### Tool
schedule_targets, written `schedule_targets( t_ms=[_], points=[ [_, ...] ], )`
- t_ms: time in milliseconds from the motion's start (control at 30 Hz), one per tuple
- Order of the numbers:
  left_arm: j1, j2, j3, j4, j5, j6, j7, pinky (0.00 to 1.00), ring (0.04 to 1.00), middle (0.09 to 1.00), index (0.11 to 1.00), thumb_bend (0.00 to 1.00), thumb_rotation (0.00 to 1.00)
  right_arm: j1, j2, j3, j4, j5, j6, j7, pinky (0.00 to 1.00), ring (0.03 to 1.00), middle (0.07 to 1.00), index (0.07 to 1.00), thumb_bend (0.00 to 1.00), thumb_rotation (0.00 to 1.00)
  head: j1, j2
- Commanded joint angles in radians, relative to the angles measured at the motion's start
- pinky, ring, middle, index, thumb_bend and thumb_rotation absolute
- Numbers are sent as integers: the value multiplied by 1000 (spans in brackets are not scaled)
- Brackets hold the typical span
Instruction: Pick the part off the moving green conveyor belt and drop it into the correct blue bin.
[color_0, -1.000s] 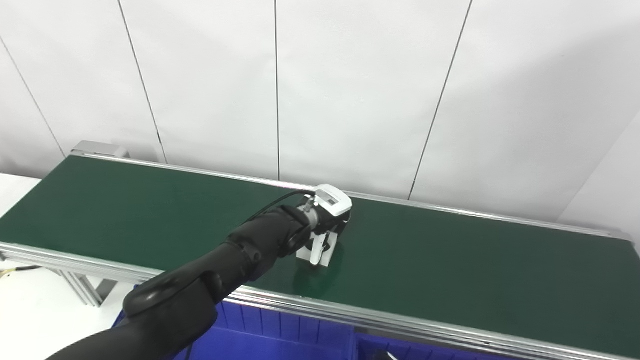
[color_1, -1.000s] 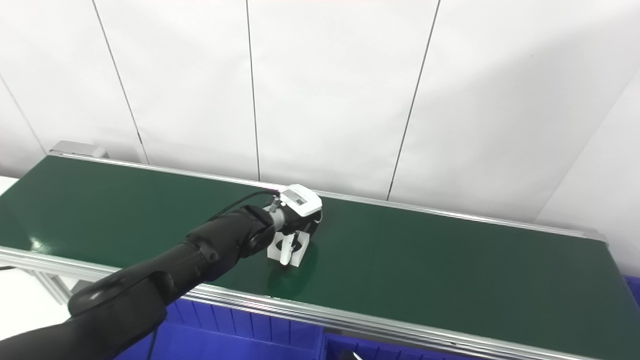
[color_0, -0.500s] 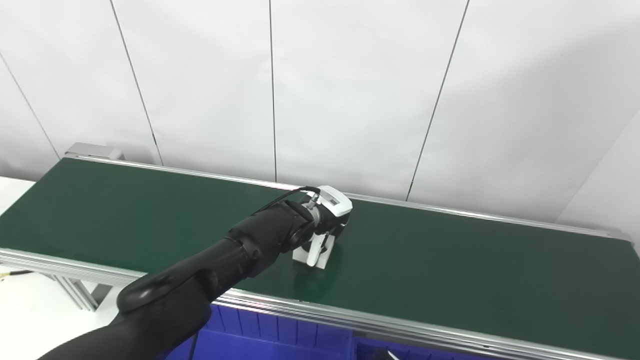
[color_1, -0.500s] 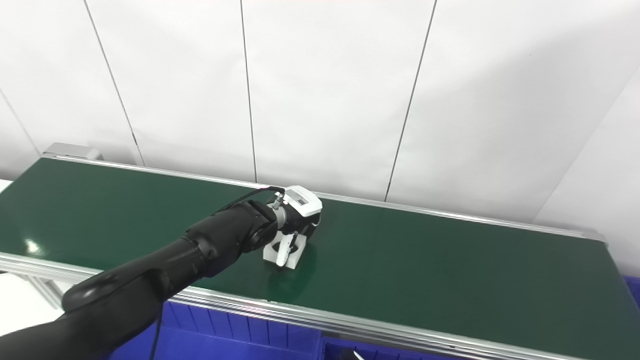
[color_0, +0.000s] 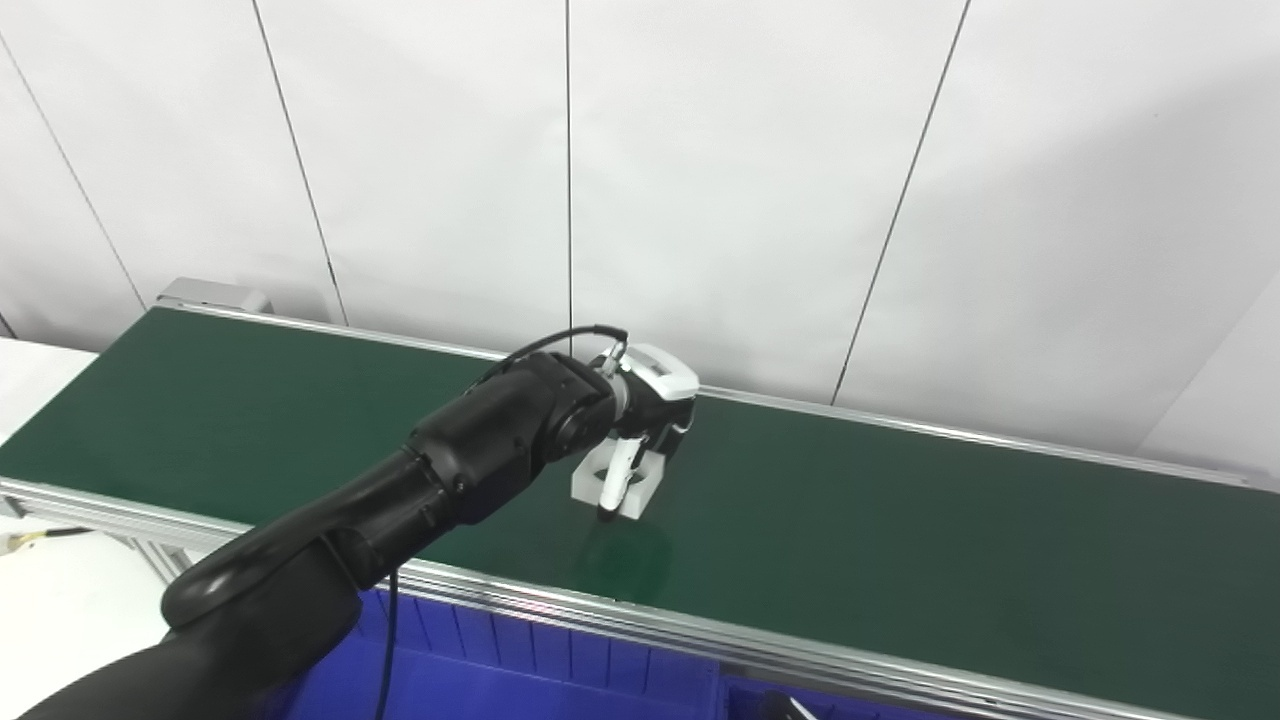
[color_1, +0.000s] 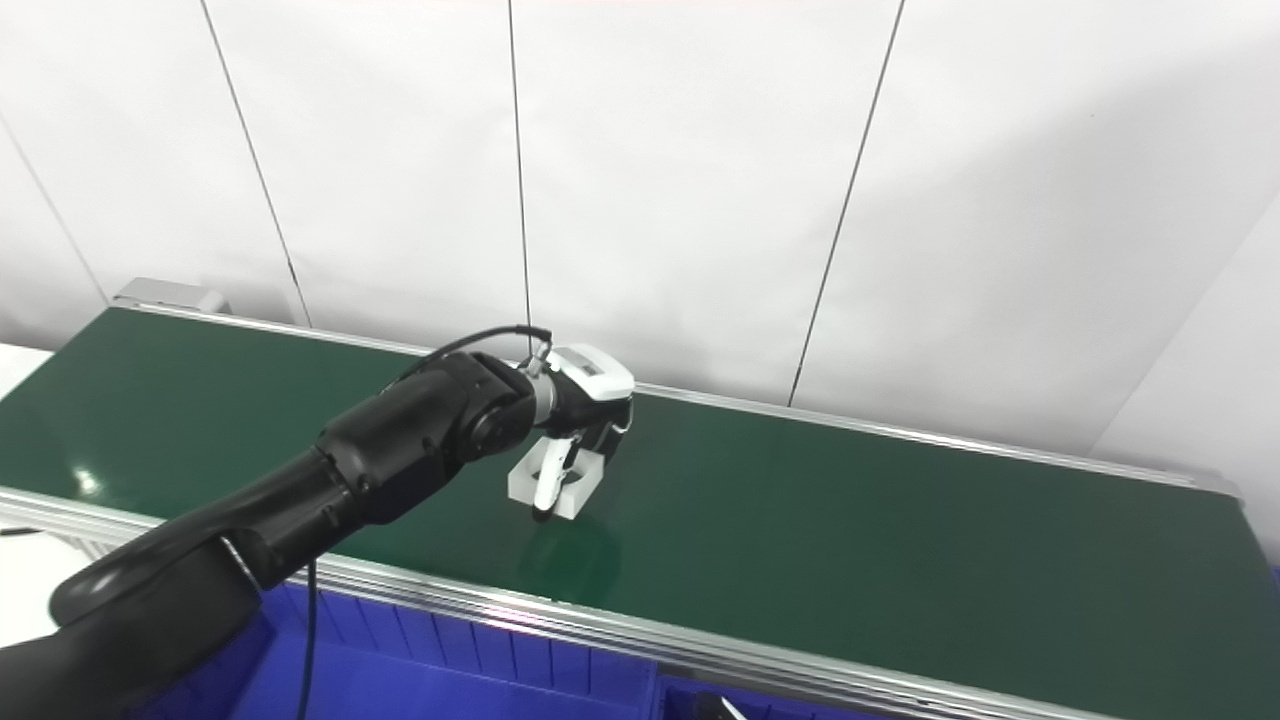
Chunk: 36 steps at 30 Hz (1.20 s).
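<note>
While the green conveyor belt (color_0: 900, 540) runs across the left eye view from upper left to lower right, the left hand (color_0: 652, 405) sits near the middle of the frame at the end of a black arm (color_0: 440, 470) that enters from the lower left corner. Its fingers are clamped on a white part (color_0: 612, 482), a blocky piece with a hole, held just above the belt with a dark shadow beneath it. Blue bins (color_0: 560, 680) line the bottom edge under the belt's metal rail. From the right eye view, the same left hand (color_1: 590, 395) appears slightly left of centre, a white finger (color_1: 548, 485) crossing the front of the part (color_1: 552, 482). The belt (color_1: 850, 540) fills the middle band, the blue bins (color_1: 440, 680) show along the bottom, and white wall panels (color_1: 700, 180) fill the top. Only the tip of the right hand appears in either view, at the bottom edge.
</note>
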Motion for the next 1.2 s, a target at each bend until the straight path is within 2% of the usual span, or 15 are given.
schedule_targets(
  t_ms=[0,133,267,367,467,500,567,600,700,800,900,1033,1167],
  points=[
    [-31,45,39,-78,-12,24,-27,439,520,521,474,522,0,-12,0,-5,-18,1,-16,7,878,891,868,872,863,1000,1,7],
    [7,82,81,-203,-35,42,-102,422,508,527,467,521,0,-10,-2,-14,-29,7,-16,22,889,897,871,874,865,1000,10,28],
    [73,109,125,-333,-53,70,-146,411,487,522,468,522,0,-9,-4,-25,-44,18,-15,40,888,896,865,873,859,1000,29,39],
    [135,126,163,-428,-56,87,-149,319,391,437,512,522,0,-5,-6,-40,-56,30,-16,63,882,893,865,875,861,1000,45,51],
    [204,140,212,-520,-67,107,-140,266,336,412,515,520,0,-2,-11,-51,-65,32,-16,79,887,897,868,877,863,1000,59,55],
    [226,144,228,-548,-73,112,-140,218,285,448,496,524,0,0,-12,-54,-68,33,-16,85,888,896,869,878,855,1000,70,60],
    [272,151,261,-606,-82,119,-134,193,258,466,486,527,0,1,-13,-62,-71,34,-15,93,892,898,870,879,856,1000,77,64],
    [295,154,278,-633,-85,121,-130,200,268,424,496,522,0,1,-13,-66,-71,33,-16,96,900,901,871,877,859,1000,78,66],
    [420,150,357,-749,-56,123,-38,195,265,401,497,521,0,0,-13,-71,-76,27,-16,99,891,896,868,875,855,1000,85,78],
    [516,125,418,-832,-15,148,19,164,232,464,485,526,0,-1,-13,-77,-79,26,-16,104,884,890,865,873,854,1000,91,85],
    [642,85,489,-902,26,156,128,165,239,472,484,525,0,-1,-13,-85,-85,29,-16,111,887,890,865,871,853,1000,101,91],
    [801,41,564,-949,65,116,275,197,276,411,510,518,0,-4,-14,-92,-84,30,-15,120,879,885,860,870,858,1000,110,93],
    [910,26,591,-975,77,70,369,212,287,404,514,517,0,-4,-16,-96,-88,25,-15,122,874,881,858,871,855,1000,116,99]
  ],
)
